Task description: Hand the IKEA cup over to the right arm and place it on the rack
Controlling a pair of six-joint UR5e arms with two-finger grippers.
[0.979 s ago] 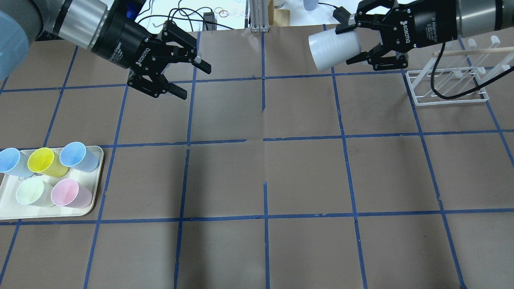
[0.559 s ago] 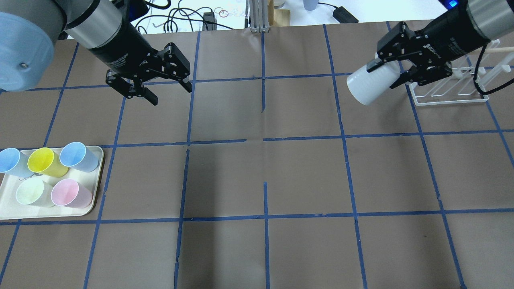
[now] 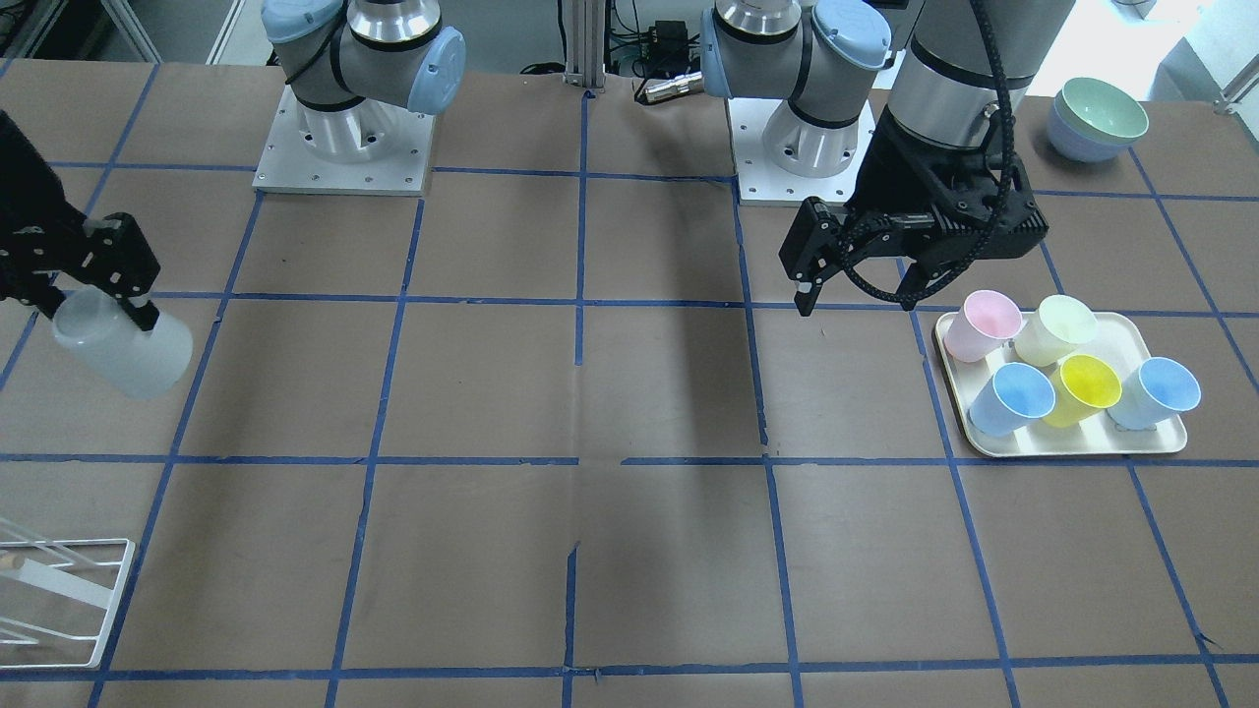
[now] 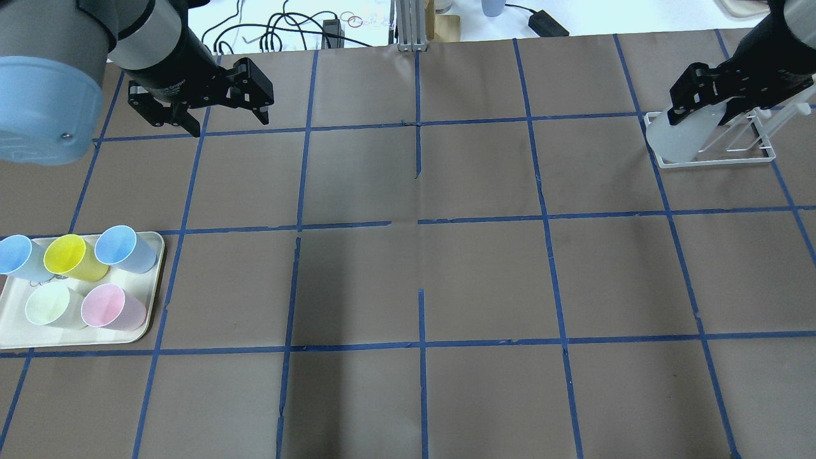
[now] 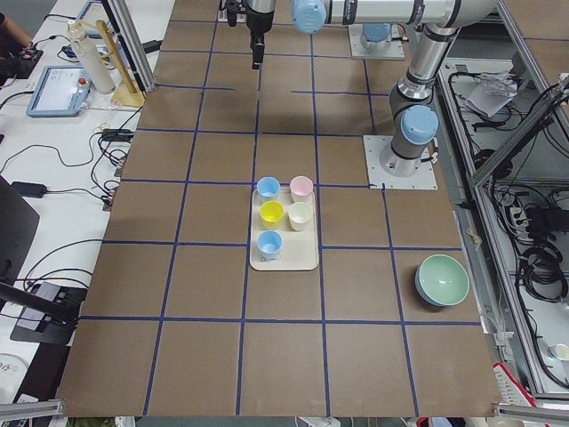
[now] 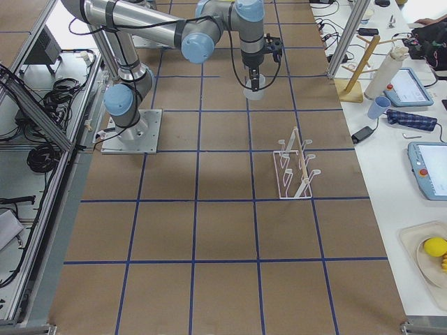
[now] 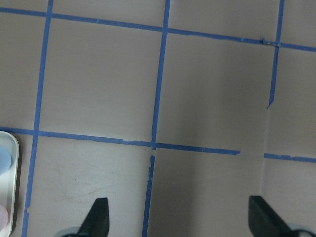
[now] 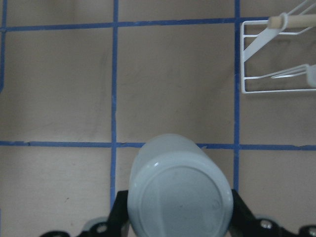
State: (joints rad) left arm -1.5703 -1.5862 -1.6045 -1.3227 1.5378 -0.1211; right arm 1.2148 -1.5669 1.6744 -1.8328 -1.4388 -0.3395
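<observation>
The pale grey IKEA cup (image 4: 685, 135) is held tilted in the air by my right gripper (image 4: 701, 107), which is shut on it. It also shows in the front view (image 3: 123, 349) and fills the bottom of the right wrist view (image 8: 180, 197), with a round end towards the camera. The white wire rack (image 4: 720, 156) stands at the far right. In the right wrist view the rack (image 8: 276, 86) lies ahead and to the right, apart from the cup. My left gripper (image 4: 229, 124) is open and empty above the far left of the table, and also shows in the front view (image 3: 858, 295).
A cream tray (image 4: 156, 280) at the near left holds several pastel cups: blue, yellow, green and pink. Stacked bowls (image 3: 1097, 118) sit beside the left arm's base. Cables and gear lie beyond the table's far edge.
My right gripper has carried the cup to the right and lower, towards the rack, but still high and short of it. My left gripper has drawn back to the left, still open.
</observation>
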